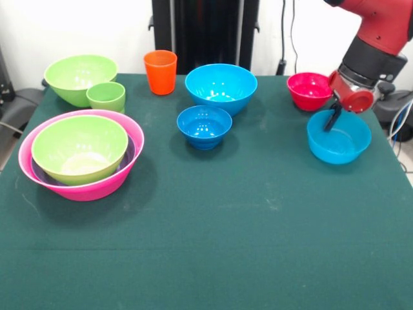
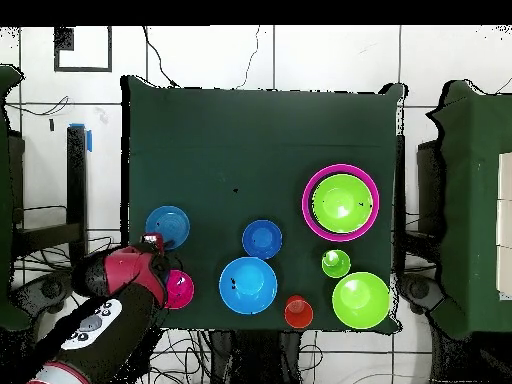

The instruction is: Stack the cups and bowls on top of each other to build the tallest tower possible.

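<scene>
The tower [image 1: 80, 155] is seen at one side of the green counter [image 1: 213, 245]: a lime bowl [image 1: 79, 147] is nested in a purple bowl inside the pink bowl [image 1: 39, 169]. The orange cup [image 1: 160, 72] is placed apart. The tool [image 1: 332, 119] is lowered into a blue bowl [image 1: 339, 137]; its state cannot be told. White walls are seen behind.

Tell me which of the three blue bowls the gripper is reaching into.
The blue bowl standing alone beside the small red bowl. The gripper dips inside its rim, while the other two blue bowls, large and small, sit mid-table untouched.
</scene>
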Controlling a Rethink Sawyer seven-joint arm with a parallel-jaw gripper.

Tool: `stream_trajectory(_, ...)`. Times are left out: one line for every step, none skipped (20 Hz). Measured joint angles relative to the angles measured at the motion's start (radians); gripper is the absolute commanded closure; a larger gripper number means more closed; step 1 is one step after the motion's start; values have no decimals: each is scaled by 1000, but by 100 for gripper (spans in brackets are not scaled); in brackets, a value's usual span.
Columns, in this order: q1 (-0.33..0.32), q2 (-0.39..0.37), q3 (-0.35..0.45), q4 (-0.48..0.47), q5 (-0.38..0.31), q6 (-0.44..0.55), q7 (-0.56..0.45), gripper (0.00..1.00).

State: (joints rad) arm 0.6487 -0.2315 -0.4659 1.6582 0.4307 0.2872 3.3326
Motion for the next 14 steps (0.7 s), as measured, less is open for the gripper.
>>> stream_trajectory(0,-4,0,0,0,1,0,100)
stream_trajectory(-1,-11,0,1,0,2,0,100)
stream_trajectory(-3,-18,0,3,0,3,0,100)
stream_trajectory(-6,-29,0,7,0,3,0,100)
stream_trajectory(-10,-41,0,12,0,3,0,100)
stream_trajectory(-14,-52,0,17,0,3,0,100)
stream_trajectory(-18,-66,-1,22,-2,3,0,100)
stream_trajectory(-24,-84,-2,30,-7,3,0,100)
stream_trajectory(-28,-97,-2,36,-12,3,0,100)
stream_trajectory(-35,-115,-5,43,-20,3,0,100)
stream_trajectory(-41,-132,-7,50,-28,3,0,100)
stream_trajectory(-48,-150,-9,57,-36,3,0,100)
stream_trajectory(-55,-168,-11,64,-44,3,0,100)
stream_trajectory(-61,-185,-14,70,-53,3,0,100)
